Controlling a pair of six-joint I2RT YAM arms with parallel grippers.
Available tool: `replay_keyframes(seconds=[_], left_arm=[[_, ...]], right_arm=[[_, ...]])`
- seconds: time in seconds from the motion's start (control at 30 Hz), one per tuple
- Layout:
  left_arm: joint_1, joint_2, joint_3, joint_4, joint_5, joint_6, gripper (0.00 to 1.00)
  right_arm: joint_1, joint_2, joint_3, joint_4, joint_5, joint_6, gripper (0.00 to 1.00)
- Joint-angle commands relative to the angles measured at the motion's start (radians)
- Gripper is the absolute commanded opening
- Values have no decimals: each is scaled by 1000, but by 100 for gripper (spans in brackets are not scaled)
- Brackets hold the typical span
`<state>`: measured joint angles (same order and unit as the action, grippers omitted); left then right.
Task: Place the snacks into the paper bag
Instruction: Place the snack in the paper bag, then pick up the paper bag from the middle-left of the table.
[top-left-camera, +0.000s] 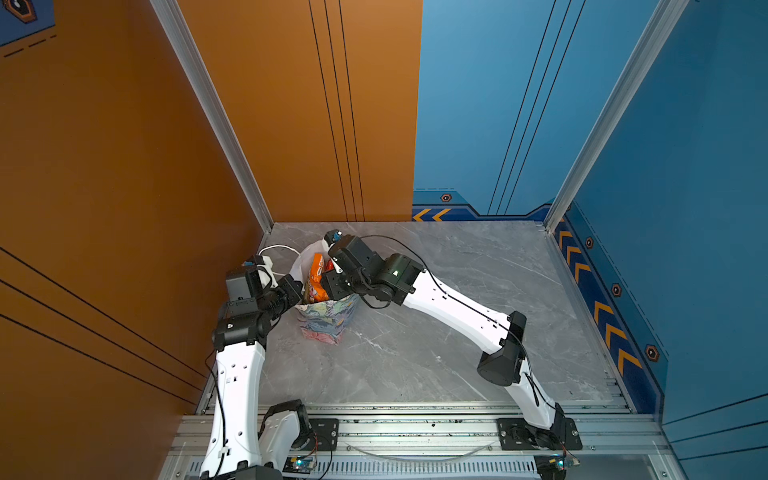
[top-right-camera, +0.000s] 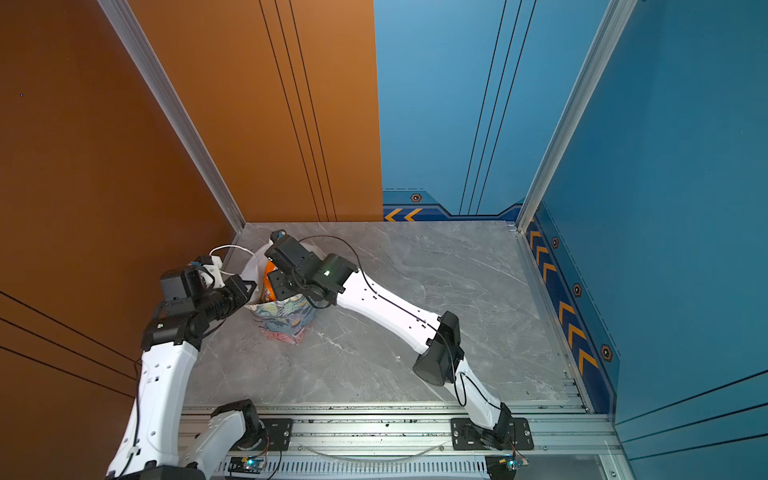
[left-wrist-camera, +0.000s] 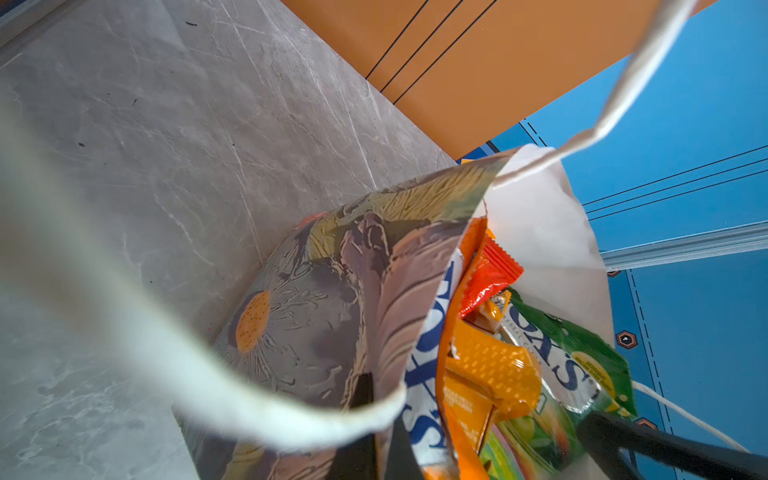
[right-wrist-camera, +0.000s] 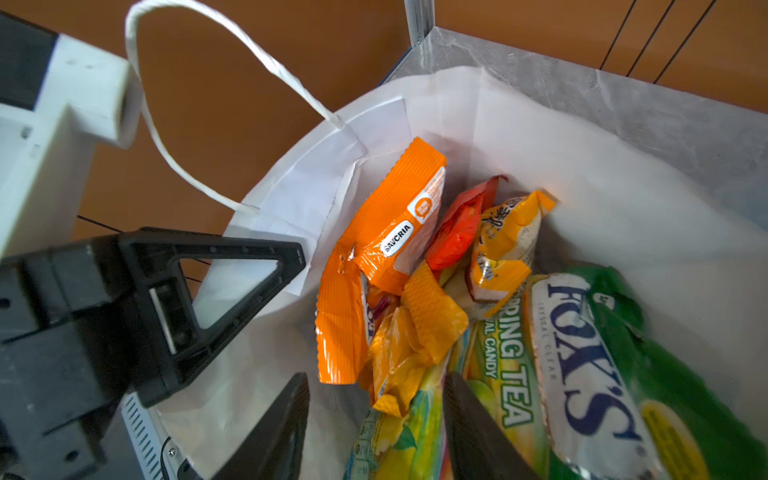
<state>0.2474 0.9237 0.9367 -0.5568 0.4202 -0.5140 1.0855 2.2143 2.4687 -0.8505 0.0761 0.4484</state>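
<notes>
Grey marble-look table, pale veins all over, boxed in by an orange wall on the left and half the back, blue wall for the rest. Aluminium posts running up from the far corners, a rail along the front edge. Orange chevron strip low down on the blue side.

Now the bag — standing toward the far left corner of the table, floral print outside, white inside, mouth gaping. Packed with snacks: orange packet poking up highest, a red packet and a yellow packet right beside it, then a green Fox's pack and a Spring Tea candy pack over on the bag's right side. Hard to count the lot, too much overlap.

Left claw pinched tight on the bag's rim at its left side — one finger outside on the floral print, the other inside, paper sandwiched between. White cord handle looping up just beside it.

Right claw hanging in the bag's mouth from the right, jaws apart, gripping nothing. Tips sitting right over the snacks: crumpled yellow wrapper just past them, Spring Tea candy pack right by one finger, though can't tell about actual contact. Orange packet a bit further in, between the two claws.
</notes>
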Motion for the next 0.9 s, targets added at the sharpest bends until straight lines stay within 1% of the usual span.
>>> replay_keyframes(seconds=[0.0,0.2,0.33,0.43,0.57,0.73,0.87], left_arm=[[-13,-20,1,69,46,6,0],[-11,-20,0,69,45,6,0],[-12,-19,-1,69,43,6,0],[-12,-19,-2,69,46,4,0],[-12,-20,0,68,42,6,0],[-13,-22,-1,69,41,6,0],[-13,-22,-2,69,42,6,0]], right_arm=[[-3,-78,26,-78,75,25,52],[4,-124,1,-164,214,60,51],[-7,-188,-81,-167,276,104,51],[-25,-202,-122,-167,264,139,50],[-39,-190,-135,-162,218,164,46],[-52,-171,-145,-160,166,193,46],[-53,-179,-175,-159,162,210,47]])
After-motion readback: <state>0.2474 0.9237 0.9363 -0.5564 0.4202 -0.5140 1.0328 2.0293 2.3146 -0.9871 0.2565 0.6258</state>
